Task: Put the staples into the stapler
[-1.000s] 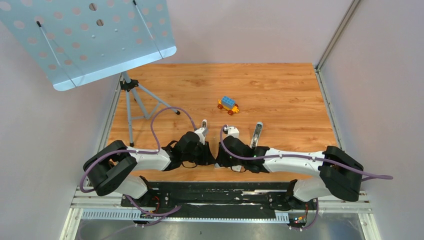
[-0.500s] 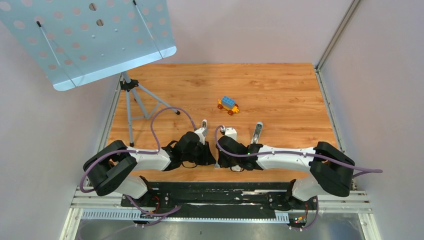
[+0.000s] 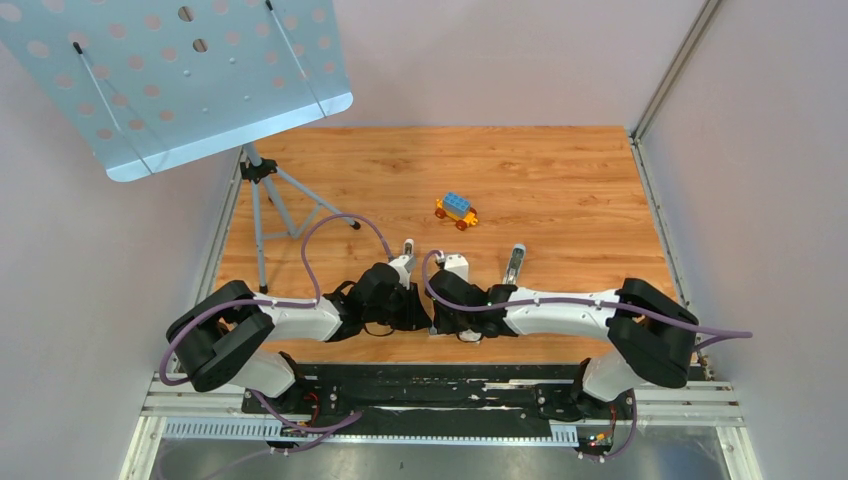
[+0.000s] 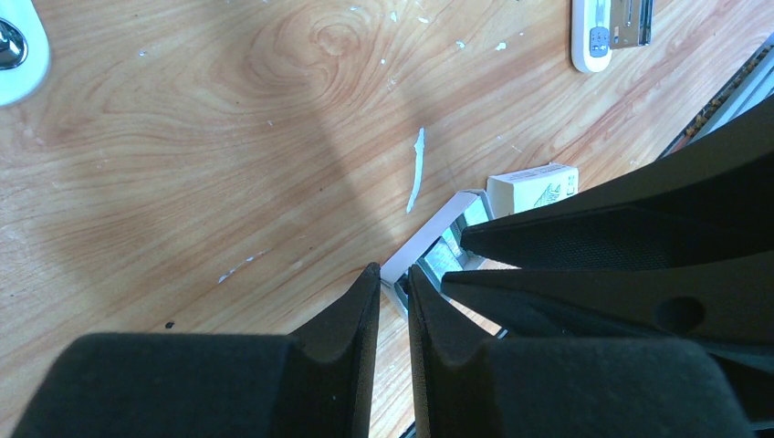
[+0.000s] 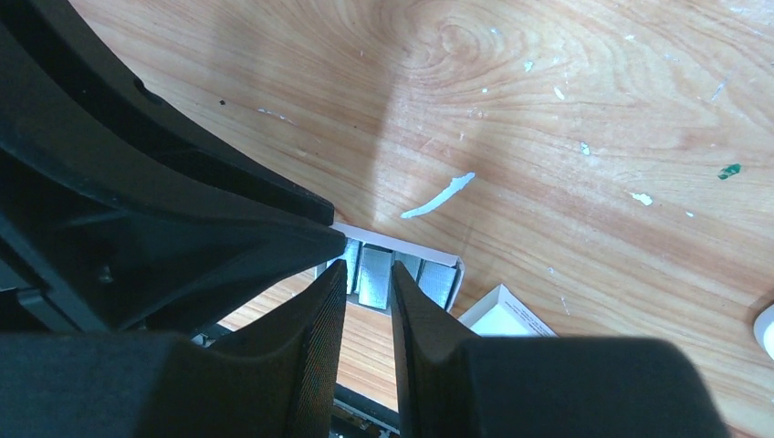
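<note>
The right gripper jaws are nearly closed, with one strip of the staples between the tips, in a tray; I cannot tell if they squeeze it. The left gripper jaws leave only a slit, with the tray edge at their tips. The stapler lies well ahead of them.

a toy brick car sits right of a tripod stand.

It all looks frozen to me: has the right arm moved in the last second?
Yes: the right arm shifted left, its elbow nearer the stapler.
</note>
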Robot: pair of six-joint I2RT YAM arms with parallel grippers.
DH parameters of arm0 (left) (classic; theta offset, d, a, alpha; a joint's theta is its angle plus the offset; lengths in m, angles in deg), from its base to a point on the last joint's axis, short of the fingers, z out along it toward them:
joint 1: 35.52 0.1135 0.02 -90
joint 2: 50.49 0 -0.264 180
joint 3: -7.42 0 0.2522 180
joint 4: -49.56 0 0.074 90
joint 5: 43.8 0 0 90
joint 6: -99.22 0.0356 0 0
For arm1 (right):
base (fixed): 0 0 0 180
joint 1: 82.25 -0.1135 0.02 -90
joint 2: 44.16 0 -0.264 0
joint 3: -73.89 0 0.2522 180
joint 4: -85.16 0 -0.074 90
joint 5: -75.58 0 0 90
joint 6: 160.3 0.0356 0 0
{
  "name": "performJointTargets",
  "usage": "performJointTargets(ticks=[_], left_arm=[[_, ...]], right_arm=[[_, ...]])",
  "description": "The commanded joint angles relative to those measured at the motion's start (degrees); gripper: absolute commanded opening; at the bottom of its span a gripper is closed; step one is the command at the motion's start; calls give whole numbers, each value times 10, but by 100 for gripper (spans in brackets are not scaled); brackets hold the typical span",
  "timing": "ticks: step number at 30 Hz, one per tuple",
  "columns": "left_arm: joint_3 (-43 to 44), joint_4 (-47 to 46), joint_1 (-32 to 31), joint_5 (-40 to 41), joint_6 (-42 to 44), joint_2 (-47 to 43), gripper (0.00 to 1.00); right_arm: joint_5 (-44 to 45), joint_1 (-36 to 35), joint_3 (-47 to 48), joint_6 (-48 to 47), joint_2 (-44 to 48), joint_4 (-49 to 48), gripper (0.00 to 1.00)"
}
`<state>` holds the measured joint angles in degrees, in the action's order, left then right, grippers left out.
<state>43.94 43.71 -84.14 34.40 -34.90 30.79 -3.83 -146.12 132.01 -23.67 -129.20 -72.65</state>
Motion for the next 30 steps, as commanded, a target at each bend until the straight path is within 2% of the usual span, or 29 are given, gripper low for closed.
performJointTargets(ticks=[1,11,20,30], left_arm=[[5,19,-7,4,5,9,18],[1,14,-8,4,3,10,18],[1,15,-8,5,3,8,18],[0,18,-8,6,3,3,18]], right_arm=[[13,-8,17,-6,-13,28,28],[16,-12,24,-8,-34,32,30],[34,-21,39,-9,-39,66,26],[38,-27,53,-12,-55,80,26]])
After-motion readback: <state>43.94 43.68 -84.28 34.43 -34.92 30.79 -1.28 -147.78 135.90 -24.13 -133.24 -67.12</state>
